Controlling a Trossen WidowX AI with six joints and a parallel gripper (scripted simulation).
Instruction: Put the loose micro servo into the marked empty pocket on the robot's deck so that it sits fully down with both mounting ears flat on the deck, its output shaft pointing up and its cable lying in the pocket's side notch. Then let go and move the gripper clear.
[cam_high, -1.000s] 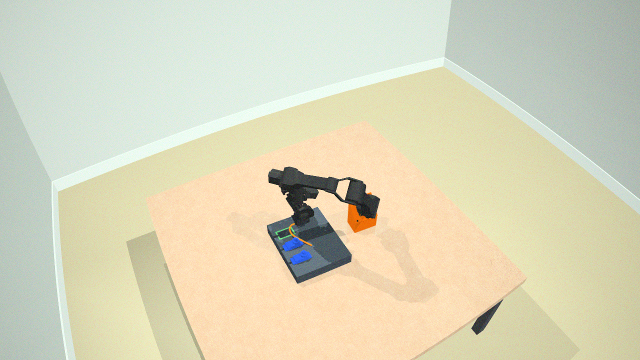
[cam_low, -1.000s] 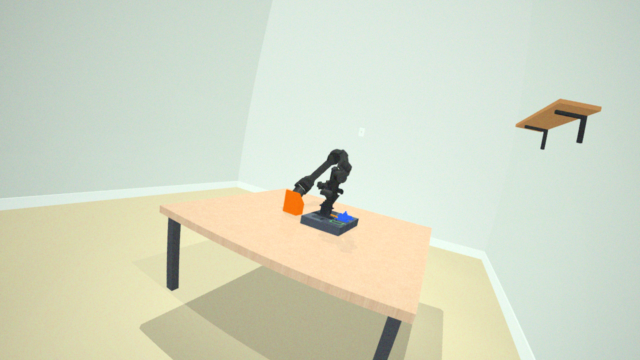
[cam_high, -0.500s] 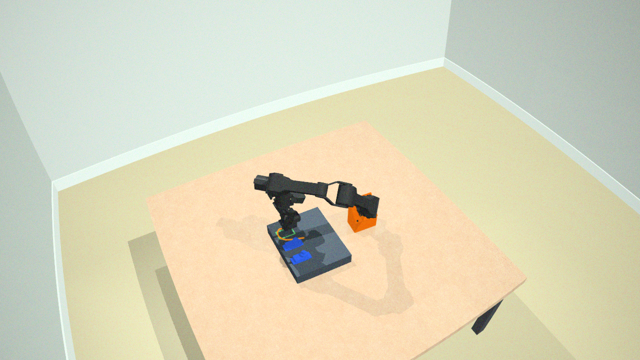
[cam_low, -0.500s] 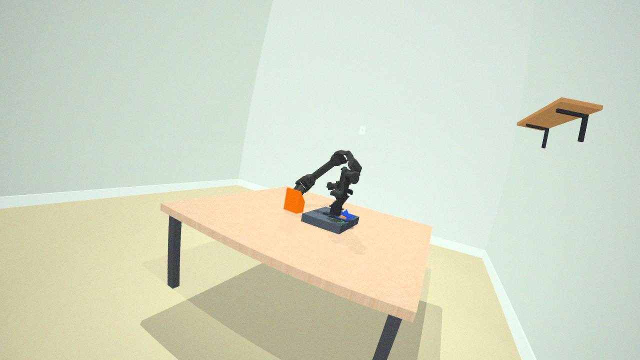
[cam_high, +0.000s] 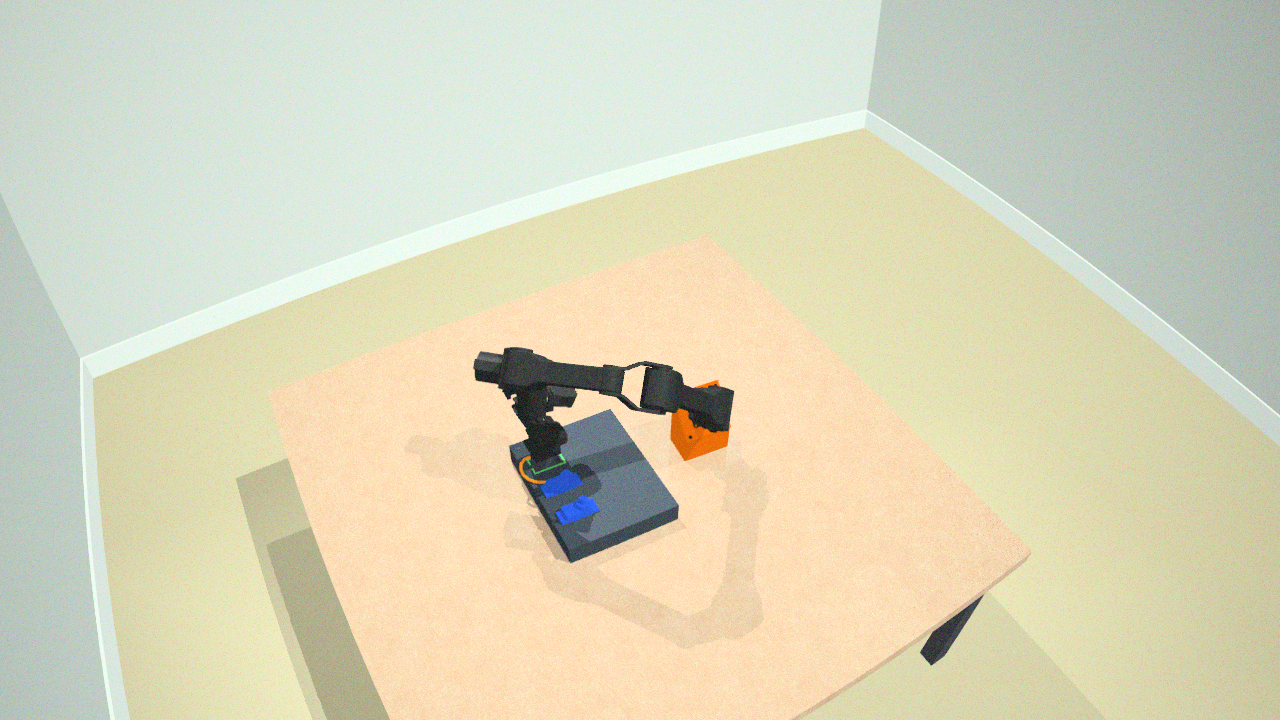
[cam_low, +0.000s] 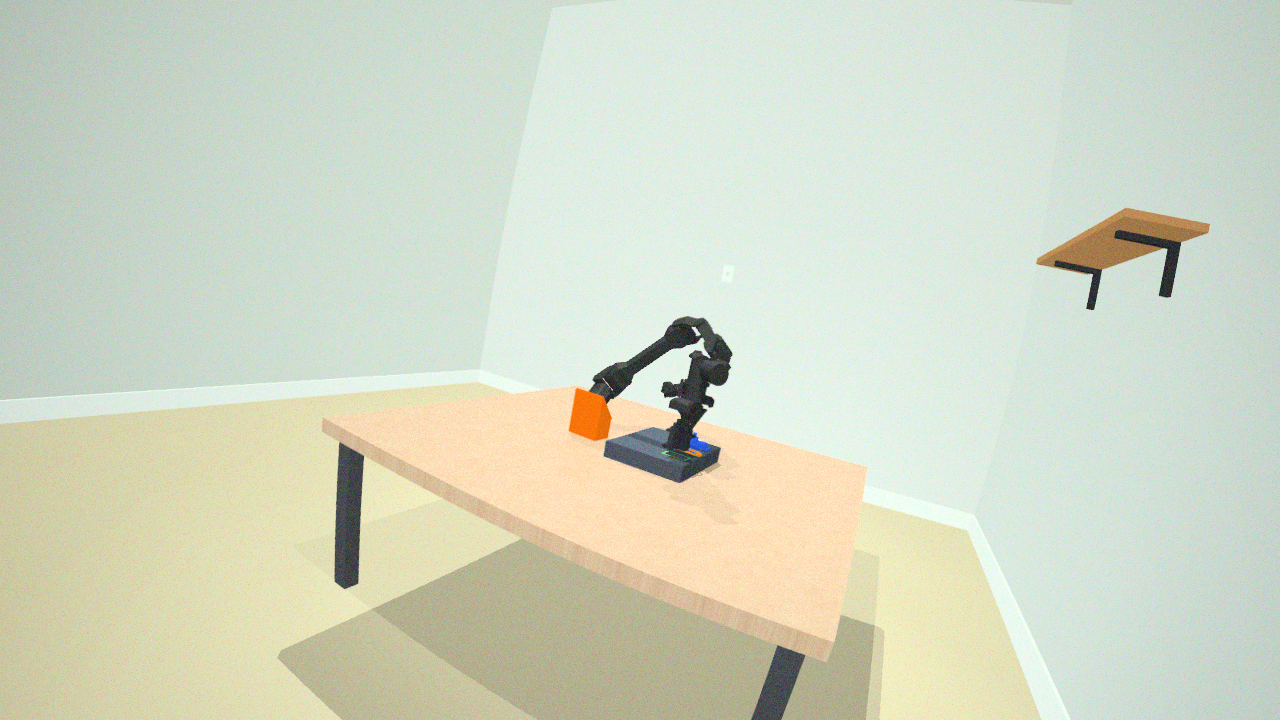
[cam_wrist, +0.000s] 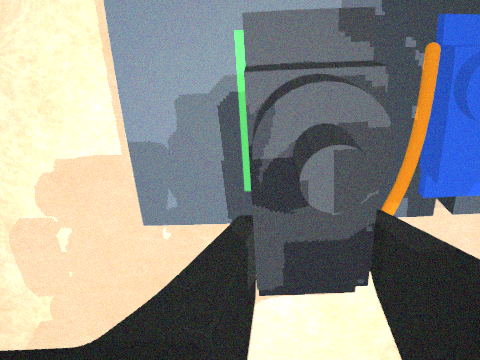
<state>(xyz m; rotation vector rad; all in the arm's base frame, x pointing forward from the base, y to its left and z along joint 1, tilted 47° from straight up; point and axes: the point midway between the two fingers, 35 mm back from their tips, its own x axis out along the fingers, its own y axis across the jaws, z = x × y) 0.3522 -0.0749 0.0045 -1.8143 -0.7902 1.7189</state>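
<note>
The worktop (cam_high: 805, 501) under me is a wide, pale wooden square. On it rests the dark slate deck (cam_high: 626, 488), with my orange base block (cam_high: 698, 438) just beside its far corner. My arm (cam_high: 572, 371) reaches out from that block and bends down over the deck's far-left corner.

Two blue servos (cam_high: 562, 483) sit seated in the deck, one (cam_high: 578, 511) behind the other along its left edge; in the wrist view the nearer one (cam_wrist: 456, 120) shows at the right.

My fingers are closed partway on the loose micro servo (cam_wrist: 314, 160), a grey block gripped by its sides, its round output end facing the wrist camera. It hangs right over the marked pocket, whose green outline (cam_wrist: 243, 110) runs along the servo's left side. Whether it touches the deck I cannot tell.

Its orange cable (cam_wrist: 416, 134) curves down the servo's right side, between it and the nearer blue servo.
</note>
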